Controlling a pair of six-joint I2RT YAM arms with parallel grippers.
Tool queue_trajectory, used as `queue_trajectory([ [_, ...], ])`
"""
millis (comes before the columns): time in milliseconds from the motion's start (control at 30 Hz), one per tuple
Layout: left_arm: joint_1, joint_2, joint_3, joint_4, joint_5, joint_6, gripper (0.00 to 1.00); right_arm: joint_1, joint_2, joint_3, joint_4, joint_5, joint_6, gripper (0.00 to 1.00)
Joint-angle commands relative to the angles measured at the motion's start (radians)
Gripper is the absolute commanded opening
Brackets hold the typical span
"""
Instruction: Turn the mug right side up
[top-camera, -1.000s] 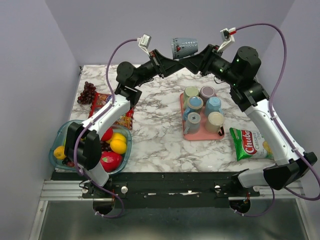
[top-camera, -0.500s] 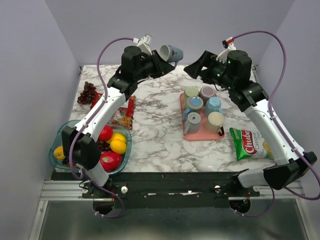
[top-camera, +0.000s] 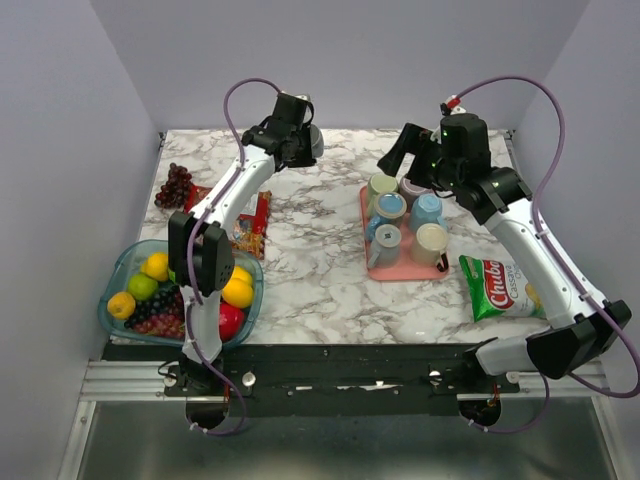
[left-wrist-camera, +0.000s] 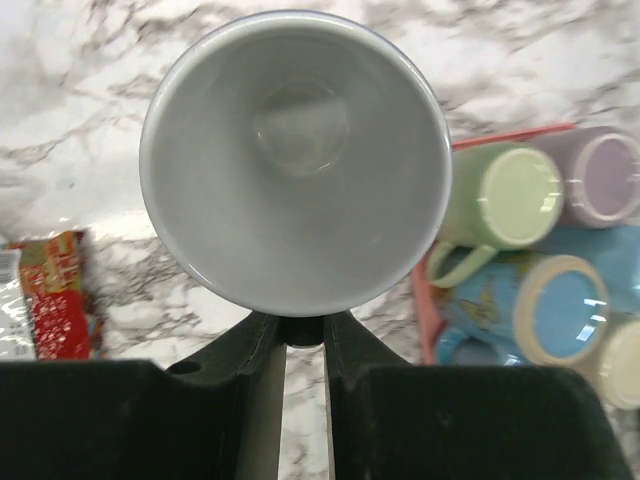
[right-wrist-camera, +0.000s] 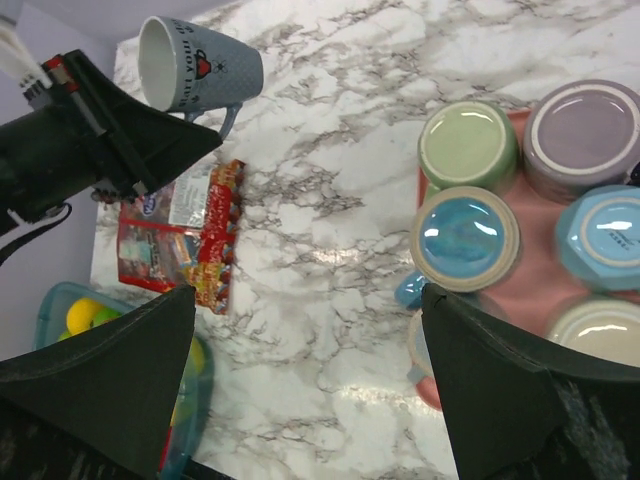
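1. Comparing with a second ago: the mug (top-camera: 311, 143) was then held high between both arms. It now hangs lower, over the far left of the desk (top-camera: 310, 270).
2. The left end effector (left-wrist-camera: 300, 332) alone has the mug, its fingers closed on what looks like the handle.
3. The mug is tilted, with its white inside facing the left wrist camera. It seems to be clear of the desk, though the top view is too cramped to be sure.
4. The right end effector (right-wrist-camera: 308, 298) has let go since then and drawn back over the tray (top-camera: 405, 271). Its fingers are spread wide and hold nothing.
5. The pink tray holds six cups (right-wrist-camera: 468, 145), all bottoms up and packed close together: one green, one purple, three blue and one cream.
6. A clear bowl (top-camera: 110, 325) at the near left holds fruit (top-camera: 238, 292): yellow, red and green pieces and dark grapes.
7. More grapes (top-camera: 175, 185) lie loose on the desk at the far left, with a red packet (top-camera: 250, 228) near them.
8. The mug shows a red heart among dark lettering that is too small to read.
9. A green bag (top-camera: 497, 288) lies just right of the tray. Its red label seems to begin "Chub", with what looks like "Cassava" beneath.
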Motion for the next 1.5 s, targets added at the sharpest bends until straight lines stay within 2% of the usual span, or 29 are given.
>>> queue_trajectory([
  [0,0.052,0.113,0.14,-0.151,-0.099,0.048,0.0,0.0,0.012,-0.011,-0.078,0.038,-0.025,1.0],
  [600,0.126,0.334,0.19,-0.167,-0.099,0.027,0.0,-0.003,0.084,0.015,-0.141,0.027,-0.047,1.0],
  [833,0.141,0.337,0.118,-0.082,-0.072,0.035,0.0,-0.005,0.112,0.04,-0.152,0.024,-0.05,1.0],
  [933,0.144,0.332,0.103,-0.061,-0.066,0.038,0.15,-0.003,0.121,0.05,-0.155,0.024,-0.054,1.0],
  [967,0.144,0.329,0.098,-0.058,-0.067,0.039,0.3,-0.003,0.124,0.052,-0.157,0.024,-0.054,1.0],
  [1033,0.146,0.322,0.089,-0.05,-0.067,0.042,0.46,-0.003,0.132,0.061,-0.17,0.036,-0.05,1.0],
  [1067,0.146,0.313,0.085,-0.049,-0.069,0.042,0.6,-0.003,0.139,0.063,-0.176,0.042,-0.045,1.0],
  [1233,0.144,0.259,0.04,-0.013,-0.043,0.05,0.77,-0.003,0.15,0.06,-0.207,0.062,-0.051,1.0],
  [1367,0.144,0.17,-0.003,-0.006,-0.021,0.056,0.99,-0.003,0.143,0.032,-0.232,0.074,-0.05,1.0],
  [1467,0.144,0.083,-0.055,-0.004,-0.021,0.067,0.99,-0.003,0.123,-0.021,-0.242,0.084,-0.05,1.0],
])
